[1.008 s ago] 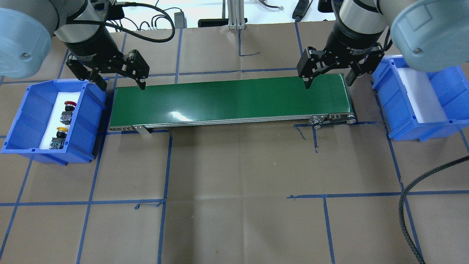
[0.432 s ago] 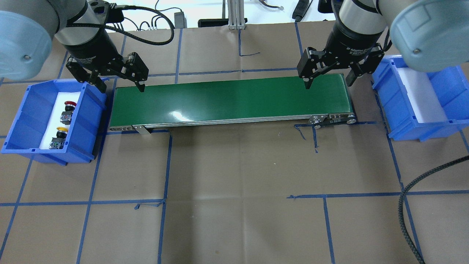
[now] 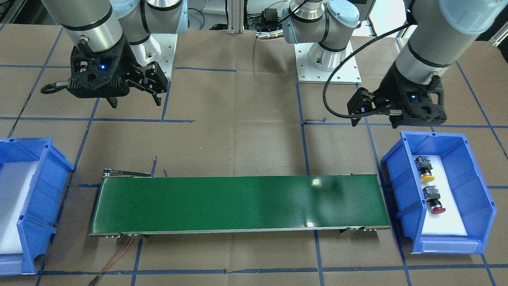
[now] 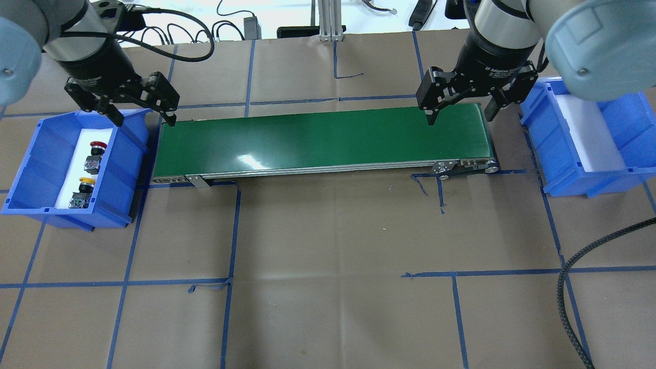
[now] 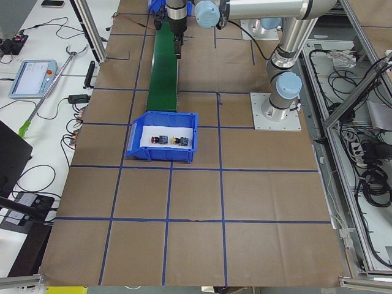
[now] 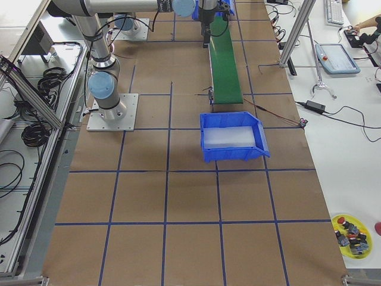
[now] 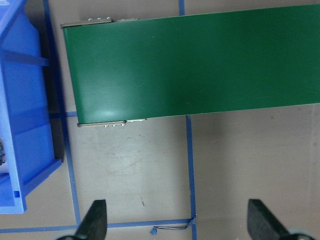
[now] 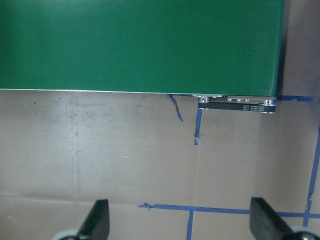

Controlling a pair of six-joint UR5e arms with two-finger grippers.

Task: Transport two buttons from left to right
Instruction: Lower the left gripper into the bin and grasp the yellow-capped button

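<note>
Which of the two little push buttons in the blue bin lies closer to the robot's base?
The yellow-capped push button in the blue plastic bin; the red-capped push button lies beyond it, farther from the robot.

Bright, even light from above falls across the brown worktop, throwing only faint, soft-edged shadows. A white streak of glare lies on the glossy green belt, left of its middle in the overhead view; the front view catches a small hot spot on the same belt, a dim smudge beside it. In both wrist views the fingers blur below the sharply focused belt.
</note>
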